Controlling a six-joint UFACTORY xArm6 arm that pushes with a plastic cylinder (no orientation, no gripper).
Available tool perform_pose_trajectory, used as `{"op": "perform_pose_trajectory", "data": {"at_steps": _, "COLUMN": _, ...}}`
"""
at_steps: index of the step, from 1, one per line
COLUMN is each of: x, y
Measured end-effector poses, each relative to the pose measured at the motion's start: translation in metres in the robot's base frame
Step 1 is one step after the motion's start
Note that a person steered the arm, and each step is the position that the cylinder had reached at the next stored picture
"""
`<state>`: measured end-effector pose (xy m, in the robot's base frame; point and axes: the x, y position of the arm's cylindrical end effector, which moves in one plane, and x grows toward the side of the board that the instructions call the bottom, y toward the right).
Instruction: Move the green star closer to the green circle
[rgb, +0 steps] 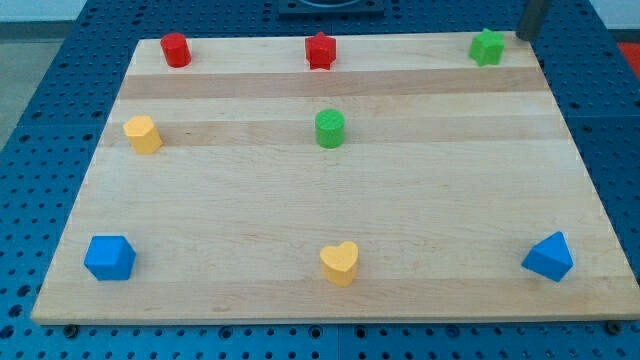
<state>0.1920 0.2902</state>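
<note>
Step in hand: approach. The green star-shaped block (488, 47) looks untouched in the far right corner, so the push has probably not begun.
Green star: on the pale wooden bench (330, 230), close to its far edge and right edge.
Green circle: the green round block (330, 128) stands mid-board, nearer and well to the left of the star, well apart from it.
Arm pose: only a short stretch of the dark rod shows at the view's top right, cut off by the frame and leaning slightly.
My tip: the rod's lower end, my tip (526, 37), sits just beside the star, on its far right side, at the bench's far edge; I cannot tell if it touches.
Tool state: there is no grasping tool here, only the bare rod, so nothing is clenched or held.
Next move, as I judge it: drive the tip leftward and nearer through the star, keeping behind its centre so it slides straight toward the circle.
Other blocks: red star-shaped block (320, 51) lies far centre, off that path.
</note>
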Motion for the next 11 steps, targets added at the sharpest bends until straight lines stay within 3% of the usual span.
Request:
{"op": "perform_pose_trajectory", "data": {"at_steps": 4, "x": 0.035, "y": -0.072}}
{"op": "perform_pose_trajectory", "data": {"at_steps": 10, "x": 0.170, "y": -0.131}}
{"op": "perform_pose_trajectory", "data": {"at_steps": 11, "x": 0.176, "y": -0.157}}
